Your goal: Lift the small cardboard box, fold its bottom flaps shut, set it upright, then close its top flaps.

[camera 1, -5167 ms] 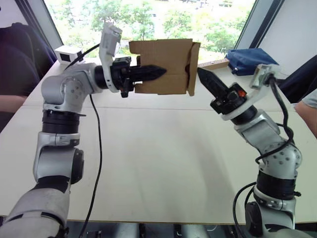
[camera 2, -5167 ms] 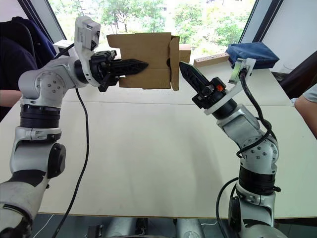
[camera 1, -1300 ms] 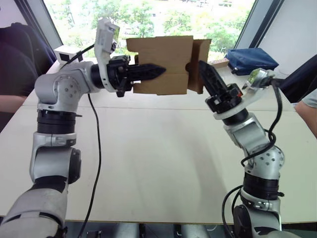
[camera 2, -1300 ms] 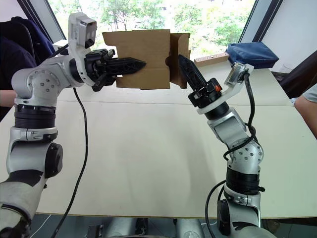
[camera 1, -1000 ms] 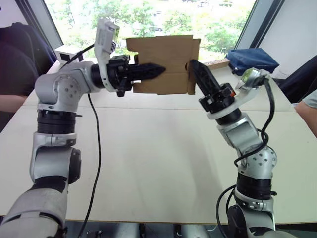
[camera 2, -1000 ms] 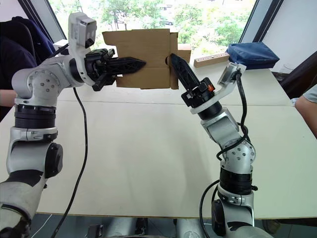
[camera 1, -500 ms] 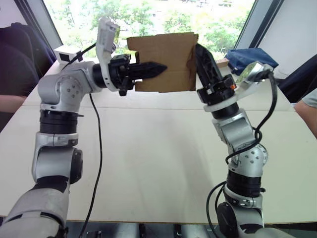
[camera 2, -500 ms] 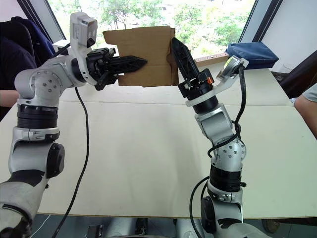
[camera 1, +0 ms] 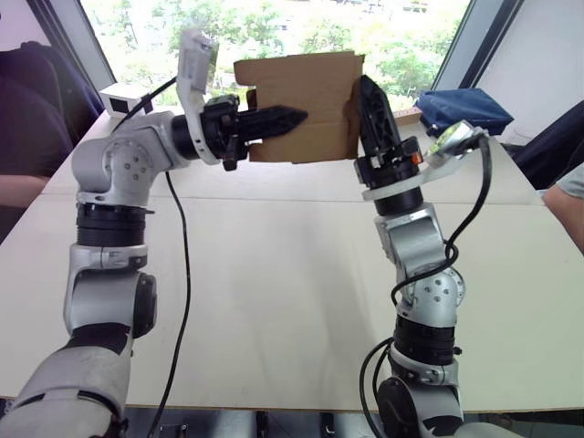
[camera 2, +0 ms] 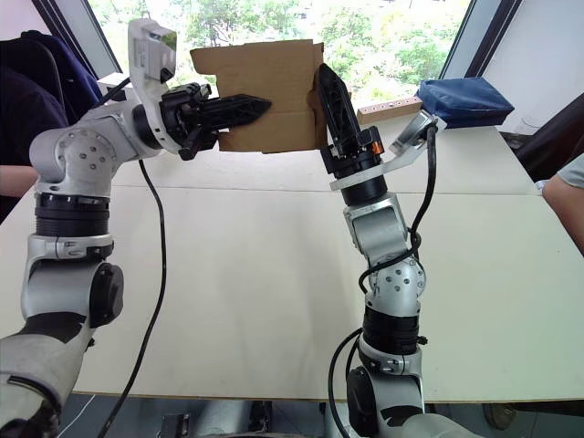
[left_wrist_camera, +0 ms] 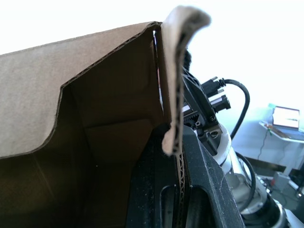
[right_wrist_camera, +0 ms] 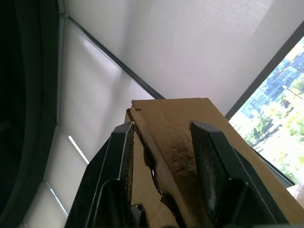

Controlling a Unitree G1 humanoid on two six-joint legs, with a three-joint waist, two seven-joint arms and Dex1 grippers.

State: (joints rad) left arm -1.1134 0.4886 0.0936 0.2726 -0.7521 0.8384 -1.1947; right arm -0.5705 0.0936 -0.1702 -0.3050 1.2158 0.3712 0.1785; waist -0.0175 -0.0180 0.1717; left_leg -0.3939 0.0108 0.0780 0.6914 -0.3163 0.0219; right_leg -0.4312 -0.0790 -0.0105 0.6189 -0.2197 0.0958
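Left fingers (camera 1: 278, 117) clamp small cardboard box (camera 1: 301, 105) wall — sideways, right fingers (camera 1: 370, 100) spread on flaps.

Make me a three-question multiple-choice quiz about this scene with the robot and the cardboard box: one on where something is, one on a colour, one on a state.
1. Where is the small plain brown cardboard box?
A. Flat on the table
B. Held in the air between both arms
C. On the floor

2. What colour is the folded cloth bundle on the table's far right?
A. Blue
B. Red
C. Yellow

3. How is the left gripper engaged with the box?
A. Hanging open, away from it
B. Shut on the box's wall
C. Resting on the table

Answers:
1. B: the box sits above the pale table, with the left gripper on one side and the right gripper at its other end.
2. A: the bundle is dark blue.
3. B: the left wrist view shows the cardboard wall pinched between its black fingers.
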